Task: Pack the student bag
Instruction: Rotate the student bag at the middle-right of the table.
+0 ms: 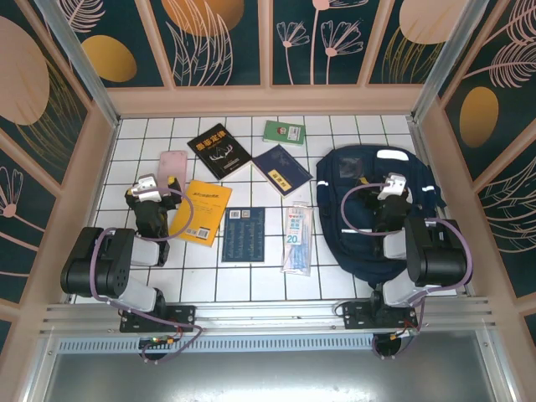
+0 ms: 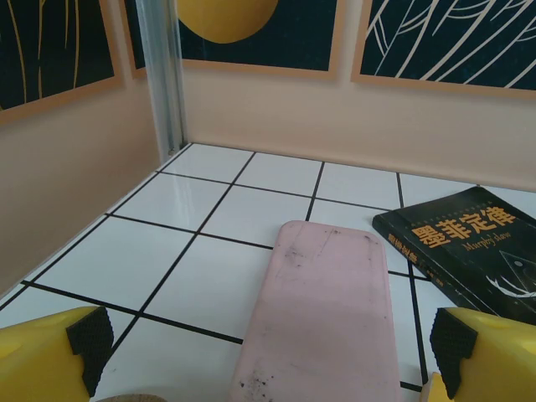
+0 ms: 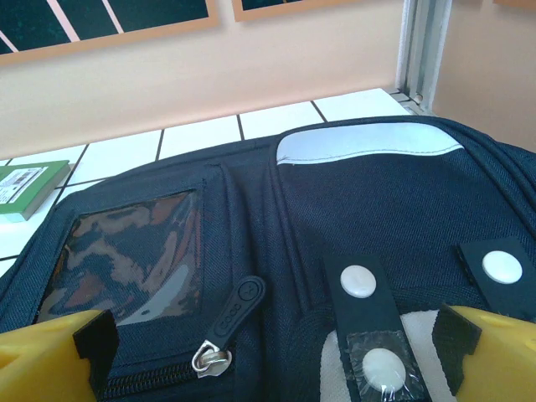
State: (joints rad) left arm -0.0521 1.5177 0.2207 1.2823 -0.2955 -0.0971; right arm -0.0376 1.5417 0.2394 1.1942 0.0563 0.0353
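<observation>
Currently both spread wide, empty — left gripper point(image 2: 272, 337) over pink case point(image 2: 322, 310), right gripper point(image 3: 275, 335) over student bag point(image 3: 352, 193). Zip pull point(image 3: 230, 318) should be pinched squarely & bag opened fully 1st.

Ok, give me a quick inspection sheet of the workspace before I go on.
Surface: white tiled table.
Job's things: student bag lying flat on the right.
Clutter: black book, pink case, yellow booklet, navy booklet, blue sheet, green card, pen pack, all outside the bag.
Grippers: left gripper open over pink case; right gripper open over bag.
Cables: purple cables looped along both arms.
Surroundings: patterned wall panels.
</observation>
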